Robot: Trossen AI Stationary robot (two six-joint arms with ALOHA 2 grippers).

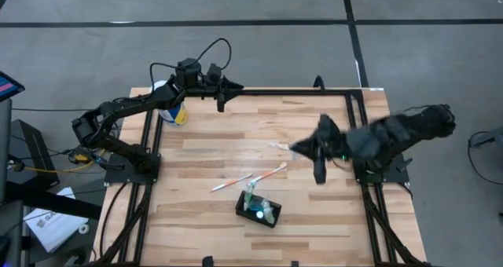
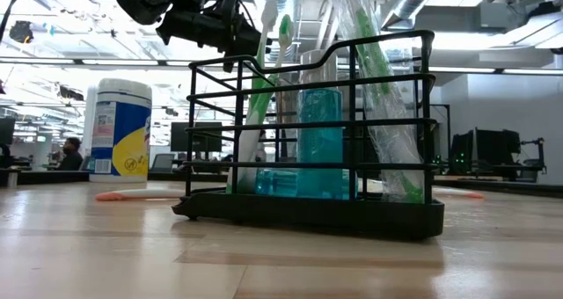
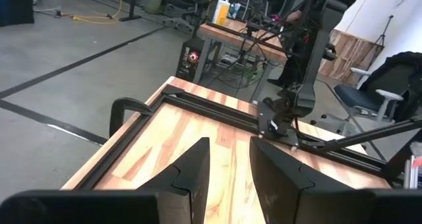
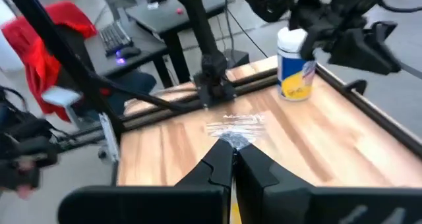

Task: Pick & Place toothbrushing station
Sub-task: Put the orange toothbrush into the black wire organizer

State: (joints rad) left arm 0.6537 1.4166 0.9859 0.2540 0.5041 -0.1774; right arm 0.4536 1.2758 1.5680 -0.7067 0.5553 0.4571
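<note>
Station: we are seeing the toothbrushing station [image 1: 258, 210], a black wire holder, standing upright near the table's front edge, a little left of middle; in the low view [image 2: 310, 127] it is carrying green-and-white toothbrushes and a blue cup.
Loose brushes: we are finding two toothbrushes [image 1: 250, 177] lying flat on the wood just behind the station, apart from it, both orange and white.
Right gripper: we are watching the right gripper [image 1: 319, 175] hanging over the table's right-middle, well apart from the station; its fingers [image 4: 217, 165] are pressing together with a scrap of clear crinkled wrapper [image 4: 236, 126] at their tips, and we cannot tell whether it is being held.
Table: we are looking at a wooden table [image 1: 204, 149] with a black frame.
Canister: we are seeing a white-lidded canister [image 1: 170, 110] standing at the far left corner.
Left gripper: we are seeing the left gripper [image 1: 222, 102] hovering at the far edge, beside the canister; its fingers [image 3: 191, 178] are standing partly apart with nothing between them.
</note>
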